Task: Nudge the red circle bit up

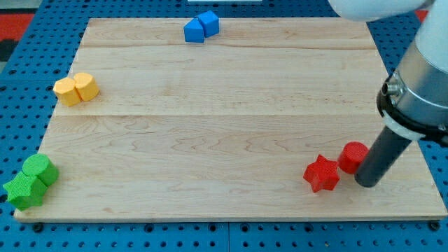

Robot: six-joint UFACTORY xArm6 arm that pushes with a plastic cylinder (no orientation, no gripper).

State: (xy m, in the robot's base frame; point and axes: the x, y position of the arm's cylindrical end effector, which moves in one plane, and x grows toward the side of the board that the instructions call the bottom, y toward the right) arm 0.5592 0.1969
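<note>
The red circle is a short red cylinder near the board's lower right. A red star lies just to its lower left, close beside it. My tip is the lower end of the dark rod, resting on the board just right of and below the red circle, touching or nearly touching its lower right side. The rod rises to the arm's grey body at the view's right.
Two blue blocks sit together at the top edge. Two yellow blocks sit at the left. Two green blocks sit at the lower left corner. The wooden board lies on a blue pegboard.
</note>
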